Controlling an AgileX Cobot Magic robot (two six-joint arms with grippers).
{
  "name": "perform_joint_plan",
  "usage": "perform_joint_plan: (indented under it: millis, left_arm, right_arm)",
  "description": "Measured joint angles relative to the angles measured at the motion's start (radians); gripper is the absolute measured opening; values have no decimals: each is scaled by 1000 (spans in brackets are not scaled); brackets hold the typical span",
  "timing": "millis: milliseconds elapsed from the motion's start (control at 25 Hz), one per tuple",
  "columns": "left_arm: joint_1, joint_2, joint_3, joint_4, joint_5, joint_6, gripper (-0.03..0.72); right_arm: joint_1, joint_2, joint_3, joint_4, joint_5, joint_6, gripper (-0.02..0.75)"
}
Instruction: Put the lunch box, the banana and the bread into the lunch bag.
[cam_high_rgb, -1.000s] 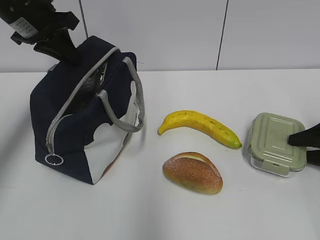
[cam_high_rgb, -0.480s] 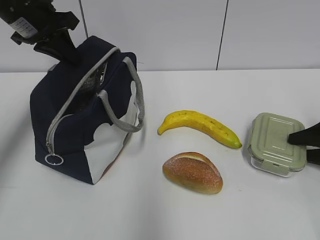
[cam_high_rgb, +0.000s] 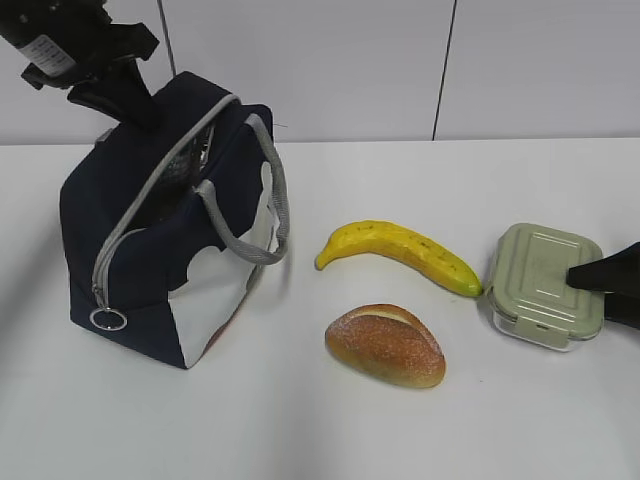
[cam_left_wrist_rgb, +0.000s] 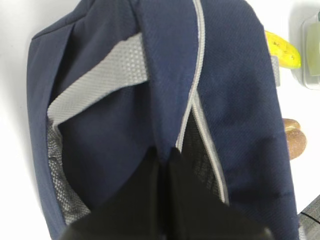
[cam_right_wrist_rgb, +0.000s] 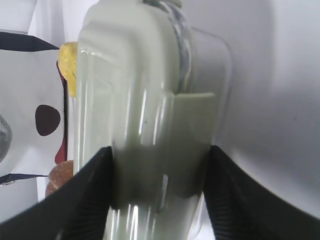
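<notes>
The navy lunch bag (cam_high_rgb: 170, 230) stands at the left with its zipper open. My left gripper (cam_high_rgb: 125, 100) is shut on the bag's top rear edge; in the left wrist view (cam_left_wrist_rgb: 167, 155) the jaws pinch the fabric (cam_left_wrist_rgb: 150, 75) beside the zipper. The banana (cam_high_rgb: 400, 252) and the bread (cam_high_rgb: 385, 345) lie on the table in the middle. My right gripper (cam_high_rgb: 585, 295) is shut on the right end of the green-lidded lunch box (cam_high_rgb: 535, 280); in the right wrist view the jaws (cam_right_wrist_rgb: 157, 165) clamp the box (cam_right_wrist_rgb: 140, 100) across lid and glass.
The white table (cam_high_rgb: 300, 430) meets a white panelled wall behind. The bag's grey handle (cam_high_rgb: 265, 200) hangs over its white side. The ring pull (cam_high_rgb: 107, 319) hangs at the bag's front left corner. The banana (cam_left_wrist_rgb: 282, 48) and bread (cam_left_wrist_rgb: 295, 140) show beyond the bag.
The lunch box has shifted a little to the left, towards the banana, with my right gripper on it. The left gripper and bag have not moved.
</notes>
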Motion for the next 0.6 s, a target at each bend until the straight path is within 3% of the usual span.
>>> perform_joint_plan:
  millis: [600]
  left_arm:
    - [0,0,0,0,0,0,-1]
  right_arm:
    - [3,6,-11,9,24,-16,393]
